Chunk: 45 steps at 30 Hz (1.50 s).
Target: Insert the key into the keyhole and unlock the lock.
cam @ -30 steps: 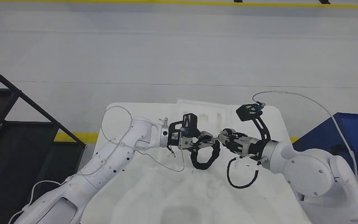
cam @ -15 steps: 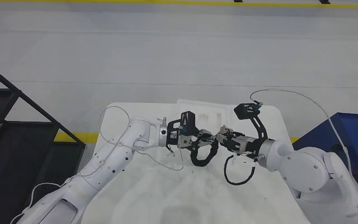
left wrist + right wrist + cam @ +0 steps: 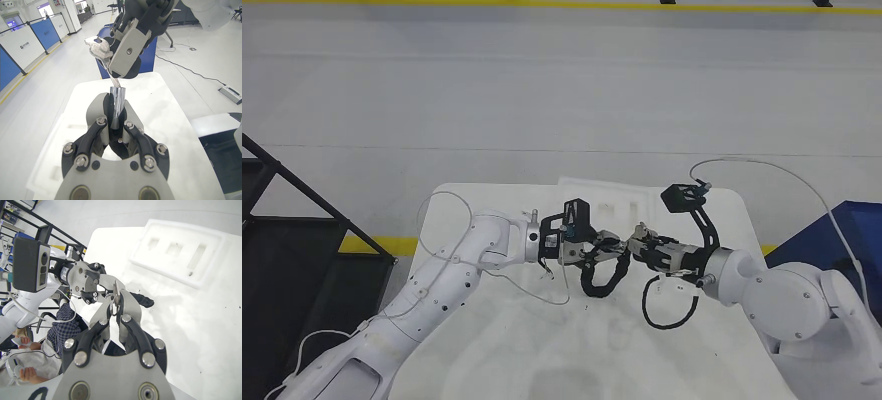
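Nearest, over the middle of the table (image 3: pixel 572 340): both pincers tip to tip. The left gripper (image 3: pixel 115 103) is clenched round the lock barrel (image 3: pixel 118 95). The barrel's long axis runs left to right, and its bare keyhole end points right, toward the other arm. A black loop (image 3: pixel 604 282) hangs below each gripper.

Just right of it, the right gripper (image 3: pixel 115 300) pinches the key (image 3: pixel 99 49) by its head, the key ring (image 3: pixel 113 309) dangling between the fingers. The blade tip sits at the barrel's mouth; I cannot tell how deep. In the left wrist view the blade meets the barrel at a slight angle, not in line.

Judgement: the next move depends on squaring the blade to the barrel's axis, then pushing left along it, then twisting. The right arm would travel and the left only brace. A skewed push may bind the blade or rock the barrel in its grip.

Surface: white and smooth. The foam tray (image 3: pixel 181 247), with its three recesses, lies toward the far edge, well apart.

Beyond: pale floor (image 3: pixel 562 90), with a yellow line (image 3: pixel 542 4) farthest off.
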{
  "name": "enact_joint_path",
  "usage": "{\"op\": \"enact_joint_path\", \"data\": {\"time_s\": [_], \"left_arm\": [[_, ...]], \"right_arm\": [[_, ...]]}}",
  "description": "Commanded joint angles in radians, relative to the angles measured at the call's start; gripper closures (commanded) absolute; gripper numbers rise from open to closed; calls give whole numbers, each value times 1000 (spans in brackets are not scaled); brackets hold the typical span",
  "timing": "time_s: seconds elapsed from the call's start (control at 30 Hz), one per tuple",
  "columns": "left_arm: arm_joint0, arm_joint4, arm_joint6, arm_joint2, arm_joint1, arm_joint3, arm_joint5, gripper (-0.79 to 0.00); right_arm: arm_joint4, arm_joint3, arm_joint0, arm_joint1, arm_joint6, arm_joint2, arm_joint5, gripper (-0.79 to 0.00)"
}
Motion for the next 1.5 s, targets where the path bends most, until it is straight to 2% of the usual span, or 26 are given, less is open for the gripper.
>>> {"op": "enact_joint_path", "data": {"time_s": [0.0, 1.2, 1.27, 1.37, 1.47], "left_arm": [[1, 2, 2, -3, -1, 3, 0, 0], [28, 68, 4, -43, -17, -10, 12, 0], [30, 69, 6, -45, -17, -10, 11, 0], [32, 62, 14, -47, -19, -6, -1, 0], [32, 48, 20, -49, -20, 4, -13, 0]], "right_arm": [[3, -1, -1, 0, 0, 0, -2, 0], [-9, 25, 36, -1, 44, -58, -13, 0], [-14, 27, 39, -1, 46, -59, -13, -243], [-21, 30, 45, -1, 52, -60, -16, -249], [-32, 29, 52, 0, 56, -60, -36, -305]]}}
